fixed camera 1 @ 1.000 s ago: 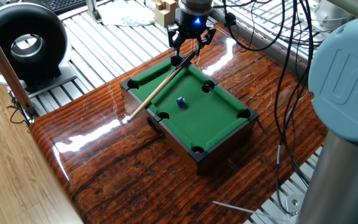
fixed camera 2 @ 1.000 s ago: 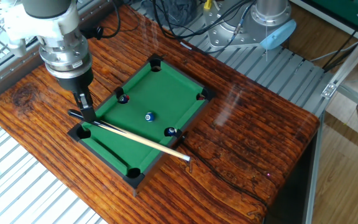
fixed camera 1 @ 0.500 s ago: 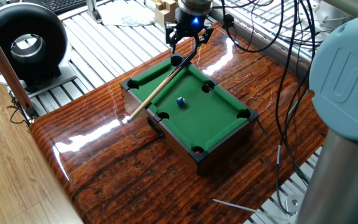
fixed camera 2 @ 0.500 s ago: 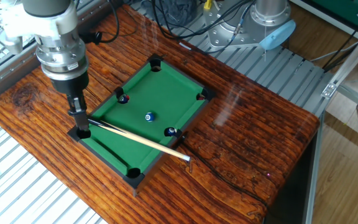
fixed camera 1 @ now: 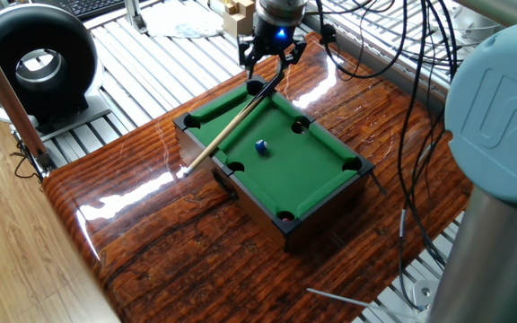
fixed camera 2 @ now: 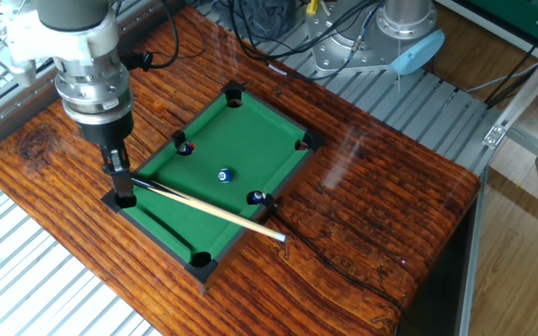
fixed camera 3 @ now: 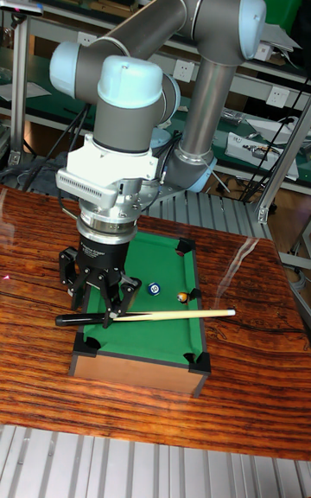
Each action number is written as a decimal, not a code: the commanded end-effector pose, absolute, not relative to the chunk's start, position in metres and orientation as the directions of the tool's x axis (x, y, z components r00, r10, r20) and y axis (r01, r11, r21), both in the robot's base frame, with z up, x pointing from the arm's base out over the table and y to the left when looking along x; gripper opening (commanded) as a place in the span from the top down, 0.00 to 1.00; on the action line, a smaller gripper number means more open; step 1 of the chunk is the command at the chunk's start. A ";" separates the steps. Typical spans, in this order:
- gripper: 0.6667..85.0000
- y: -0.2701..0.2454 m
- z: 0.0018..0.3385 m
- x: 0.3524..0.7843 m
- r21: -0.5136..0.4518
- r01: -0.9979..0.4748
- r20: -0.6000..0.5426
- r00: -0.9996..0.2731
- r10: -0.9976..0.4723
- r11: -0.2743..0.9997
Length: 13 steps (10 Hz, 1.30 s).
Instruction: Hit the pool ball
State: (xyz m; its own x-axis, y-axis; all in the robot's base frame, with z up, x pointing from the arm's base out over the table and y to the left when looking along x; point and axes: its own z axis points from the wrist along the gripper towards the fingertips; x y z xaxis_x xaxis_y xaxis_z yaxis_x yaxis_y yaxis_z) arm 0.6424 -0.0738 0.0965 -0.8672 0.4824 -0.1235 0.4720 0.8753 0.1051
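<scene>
The pool ball (fixed camera 1: 261, 145) is tiny and blue with a white spot, and it lies on the green felt of the mini pool table (fixed camera 1: 323, 208), near the middle (fixed camera 2: 223, 175) (fixed camera 3: 154, 289). A wooden cue (fixed camera 1: 227, 126) rests slanted across the table, its dark butt at the far corner pocket and its tip past the side rail (fixed camera 2: 281, 237). My gripper (fixed camera 1: 267, 66) hangs over that corner with its fingers spread either side of the cue's butt (fixed camera 3: 62, 320). It is open (fixed camera 3: 95, 308) and well away from the ball.
A dark ball (fixed camera 2: 258, 197) sits by a side pocket, and a reddish one (fixed camera 2: 185, 147) by the opposite pocket. A black round fan (fixed camera 1: 34, 58) stands off the wooden tabletop. Cables (fixed camera 1: 411, 99) hang beside the table, and the arm's grey base (fixed camera 1: 501, 161) is near.
My gripper has shifted a little along the cue toward its butt end and the table's corner. The cue and the blue ball have stayed where they were.
</scene>
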 end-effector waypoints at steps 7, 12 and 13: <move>0.30 -0.063 0.092 0.641 0.161 0.439 -0.100 -0.884 0.457 0.884; 0.30 -0.071 0.086 0.630 0.121 0.395 -0.089 -0.910 0.406 0.911; 0.30 -0.071 0.084 0.627 0.118 0.383 -0.081 -0.916 0.393 0.916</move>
State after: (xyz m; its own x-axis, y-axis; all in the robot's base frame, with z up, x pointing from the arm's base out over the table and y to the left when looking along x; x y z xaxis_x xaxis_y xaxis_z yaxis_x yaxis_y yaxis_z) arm 0.6328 -0.0703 0.0858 -0.9040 0.4163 -0.0968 0.4045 0.9065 0.1208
